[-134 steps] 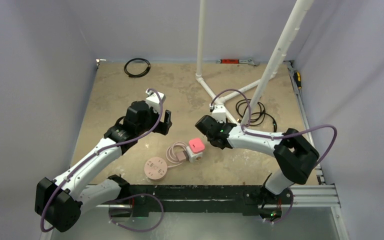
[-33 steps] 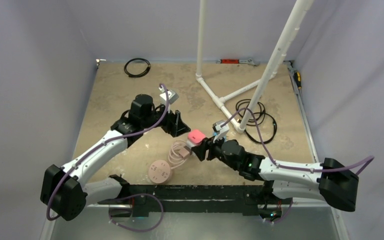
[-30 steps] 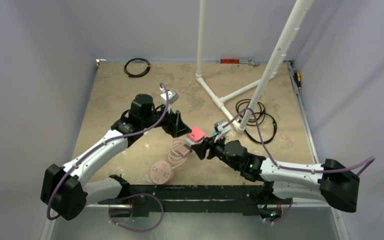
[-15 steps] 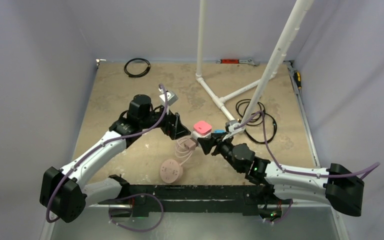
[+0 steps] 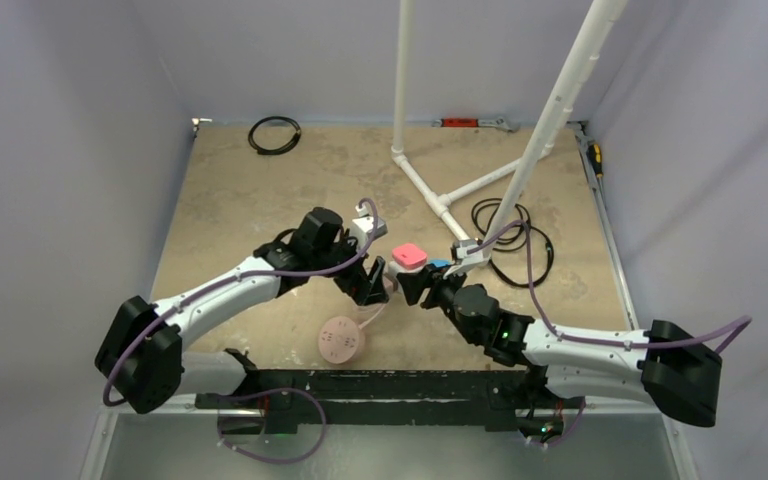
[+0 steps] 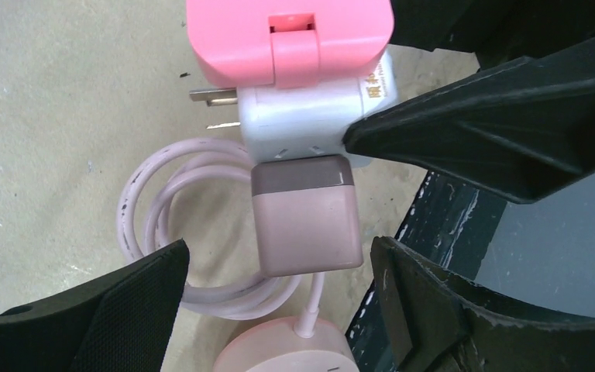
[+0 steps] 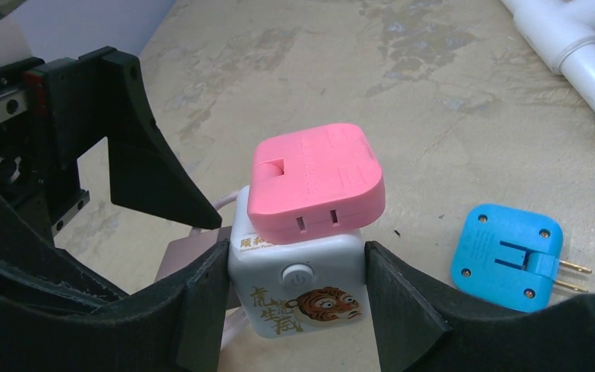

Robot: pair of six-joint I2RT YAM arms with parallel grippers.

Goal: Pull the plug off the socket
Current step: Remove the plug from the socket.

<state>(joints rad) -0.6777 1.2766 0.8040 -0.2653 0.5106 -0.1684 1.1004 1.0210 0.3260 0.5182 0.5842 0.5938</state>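
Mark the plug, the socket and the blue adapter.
plug (image 6: 304, 225), left wrist view, middle of its dusty-pink face
socket (image 7: 298, 298), right wrist view, white front face below the button
blue adapter (image 7: 503, 252), right wrist view, centre of its body

The socket (image 7: 302, 271), a white-grey cube with a round button and a tiger print on one face, sits clamped upright between the right gripper's (image 7: 298, 302) fingers. The plug (image 6: 304, 221), a dull-pink rounded square, is still seated flush in the cube's face. It lies between the left gripper's (image 6: 279, 248) spread fingers, touching neither. Its thin pink cable (image 6: 147, 225) coils beside it.
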